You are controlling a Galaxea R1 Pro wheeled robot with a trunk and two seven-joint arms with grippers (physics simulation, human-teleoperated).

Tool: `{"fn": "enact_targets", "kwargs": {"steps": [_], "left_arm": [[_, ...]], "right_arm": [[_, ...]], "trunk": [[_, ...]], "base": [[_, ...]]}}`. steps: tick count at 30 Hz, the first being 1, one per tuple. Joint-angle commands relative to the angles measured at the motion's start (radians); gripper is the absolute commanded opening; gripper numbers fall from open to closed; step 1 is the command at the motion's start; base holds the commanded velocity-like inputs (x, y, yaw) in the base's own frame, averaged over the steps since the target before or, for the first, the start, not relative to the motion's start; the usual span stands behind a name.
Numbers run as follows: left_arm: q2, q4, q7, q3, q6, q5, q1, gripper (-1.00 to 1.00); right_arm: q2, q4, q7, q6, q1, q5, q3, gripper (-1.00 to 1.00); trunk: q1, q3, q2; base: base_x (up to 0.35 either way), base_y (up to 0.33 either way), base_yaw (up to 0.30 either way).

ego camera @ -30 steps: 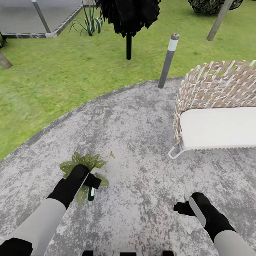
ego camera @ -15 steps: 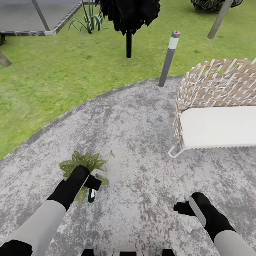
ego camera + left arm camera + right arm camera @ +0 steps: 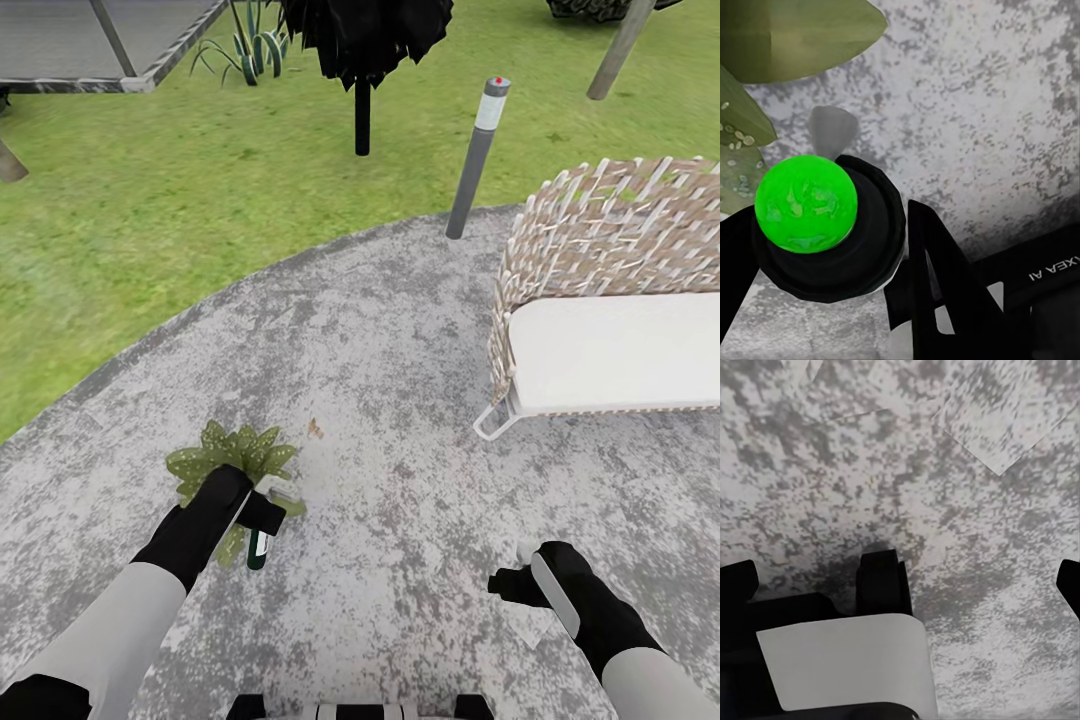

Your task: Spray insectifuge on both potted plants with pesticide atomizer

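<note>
On the grey mottled stone patio (image 3: 400, 330), one potted plant (image 3: 232, 458), a rosette of pale-speckled green leaves, sits near my left hand. My left gripper (image 3: 258, 512) hovers over its near edge, shut on the pesticide atomizer (image 3: 258, 548), a slim dark green bottle with a white label hanging below the fingers. The left wrist view looks past the left gripper (image 3: 832, 255) at the atomizer's black top (image 3: 832, 240), which carries a bright green ball, with speckled leaves (image 3: 742, 127) beside it. My right gripper (image 3: 508, 586) hangs open over bare stone, its jaws wide apart in the right wrist view (image 3: 904, 577).
A wicker seat (image 3: 610, 230) with a white cushion stands at the right. A grey bollard lamp (image 3: 476, 160) marks the patio's far edge. Beyond lie lawn (image 3: 150, 200), a small black-leaved tree, an agave (image 3: 250, 50) and a slanted post (image 3: 620, 50).
The whole picture has shifted slightly, so the camera moved. Both arms, the atomizer and the plant keep their places relative to one another.
</note>
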Motion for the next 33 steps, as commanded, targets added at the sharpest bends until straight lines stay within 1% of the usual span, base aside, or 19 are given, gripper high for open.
{"fn": "enact_targets", "kwargs": {"steps": [1,9,19,25,33], "left_arm": [[0.001,-0.001,-0.009,-0.003,0.002,-0.011,0.0,-1.0],[0.001,0.001,-0.01,-0.003,0.0,-0.011,0.006,-1.0],[0.001,0.005,-0.01,-0.003,0.0,-0.011,0.052,-1.0],[-0.001,0.005,-0.01,-0.004,0.0,-0.012,0.096,-1.0],[-0.001,0.009,-0.01,-0.003,0.0,-0.012,0.111,-1.0]], "right_arm": [[-0.001,-0.001,-0.01,0.003,0.0,-0.011,0.005,1.0],[-0.002,-0.002,-0.01,0.003,0.0,-0.011,0.004,1.0],[-0.007,-0.002,-0.01,0.003,0.0,-0.011,0.003,1.0],[-0.007,-0.002,-0.01,0.003,0.0,-0.011,0.003,1.0],[-0.007,-0.002,-0.01,0.003,0.0,-0.011,0.003,1.0]], "trunk": [[0.0,-0.001,0.0],[0.0,-0.001,0.0],[0.0,-0.001,0.0],[0.0,-0.001,0.0],[0.0,-0.001,0.0]], "base": [[0.0,0.0,0.0],[0.0,0.0,0.0],[0.0,0.0,0.0],[0.0,0.0,0.0],[0.0,0.0,0.0]]}}
